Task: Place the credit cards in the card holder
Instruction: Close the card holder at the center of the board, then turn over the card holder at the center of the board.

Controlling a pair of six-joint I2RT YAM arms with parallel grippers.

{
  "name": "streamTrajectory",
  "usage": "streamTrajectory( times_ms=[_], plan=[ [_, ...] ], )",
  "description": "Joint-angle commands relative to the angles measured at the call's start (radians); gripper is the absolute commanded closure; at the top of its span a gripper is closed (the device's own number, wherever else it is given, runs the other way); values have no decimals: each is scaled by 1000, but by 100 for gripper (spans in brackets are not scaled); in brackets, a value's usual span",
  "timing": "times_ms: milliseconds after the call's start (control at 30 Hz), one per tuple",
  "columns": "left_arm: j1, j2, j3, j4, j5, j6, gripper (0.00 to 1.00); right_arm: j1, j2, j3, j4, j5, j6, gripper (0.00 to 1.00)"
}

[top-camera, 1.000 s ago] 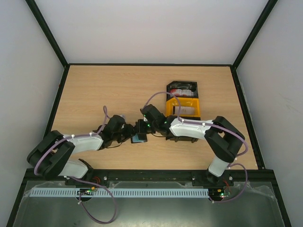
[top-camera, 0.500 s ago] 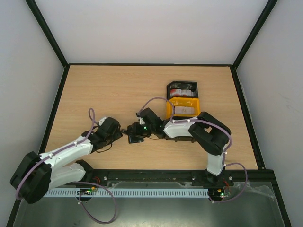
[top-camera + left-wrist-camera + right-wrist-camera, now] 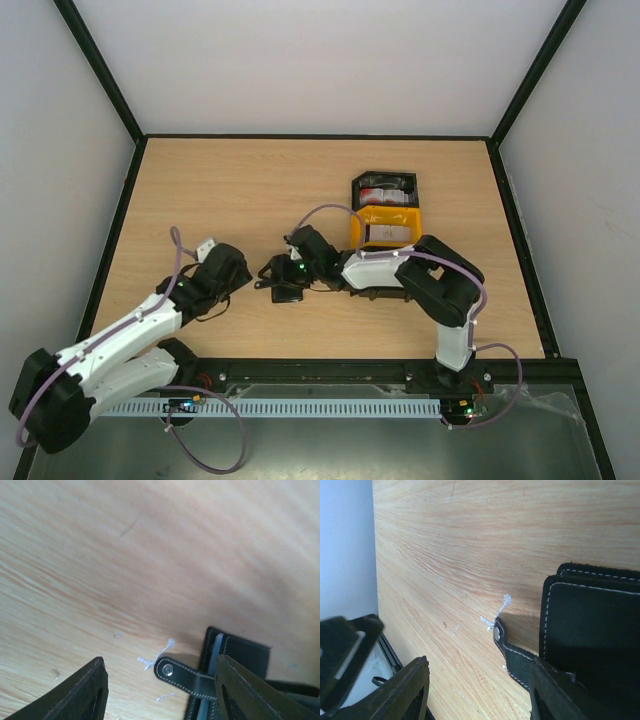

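Note:
The black card holder (image 3: 288,291) lies folded on the table in the middle, its snap tab (image 3: 186,676) sticking out to one side. A pale blue card edge (image 3: 216,652) shows inside the fold. My left gripper (image 3: 160,692) is open, a little back from the holder, with the tab in front of its gap. My right gripper (image 3: 480,695) is also open, low over the holder (image 3: 592,615), and nothing is pinched between its fingers. More credit cards (image 3: 388,231) lie in the yellow bin, and red-and-white ones (image 3: 384,189) in the black bin.
The yellow bin (image 3: 356,229) and the black bin (image 3: 384,176) stand one behind the other just behind the right arm. A small white scuff mark shows by the tab. The table's black raised edge (image 3: 118,235) runs along the left.
My right gripper has opened. The left arm has drawn back to the left, away from the card holder, which now lies free on the table, a little further left.

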Motion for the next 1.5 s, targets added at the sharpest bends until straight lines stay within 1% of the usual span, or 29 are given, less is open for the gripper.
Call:
streamTrajectory(
  times_ms=[0, 67, 167, 233, 300, 400, 467, 533, 633, 733, 833, 967, 1000, 1167, 1267, 1367, 1467],
  plan=[
    [5, -98, 55, -84, -100, -15, 40, -1, -101, -11, -62, 72, 4, 45],
    [5, -131, 36, -8, -23, 32, 39, 0, -165, -17, -70, 93, -13, 45],
    [5, -137, 6, 126, 148, 100, 39, -1, -254, -34, -122, 177, -40, 43],
    [5, -111, -13, 220, 265, 119, 39, -1, -306, -76, -149, 248, -49, 42],
    [5, -60, -34, 292, 382, 123, 37, -2, -346, -131, -167, 316, -47, 42],
    [2, 22, -51, 344, 450, 127, 33, -4, -377, -206, -178, 393, -44, 42],
    [0, 73, -52, 349, 453, 131, 33, -4, -373, -241, -167, 408, -42, 43],
    [0, 124, -47, 337, 441, 138, 34, -4, -350, -261, -137, 387, -45, 47],
    [0, 189, -46, 333, 435, 145, 40, -3, -291, -264, -85, 313, -58, 51],
    [0, 246, -48, 342, 458, 161, 47, -4, -239, -260, -44, 255, -60, 54],
    [0, 290, -53, 346, 473, 174, 52, -5, -214, -270, 0, 228, -56, 57],
    [0, 342, -67, 341, 431, 175, 58, -13, -177, -271, 7, 214, -64, 59],
    [0, 352, -70, 341, 428, 174, 60, -14, -169, -279, 23, 203, -60, 59],
    [0, 373, -98, 347, 406, 172, 75, -17, -127, -342, 206, 110, -3, 60],
    [0, 379, -111, 325, 371, 177, 81, -17, -108, -353, 288, 55, 9, 59],
    [0, 378, -124, 319, 352, 177, 84, -17, -92, -353, 363, 8, 14, 59],
    [-1, 376, -140, 352, 368, 177, 82, -15, -64, -321, 405, -45, 15, 61]
  ],
)
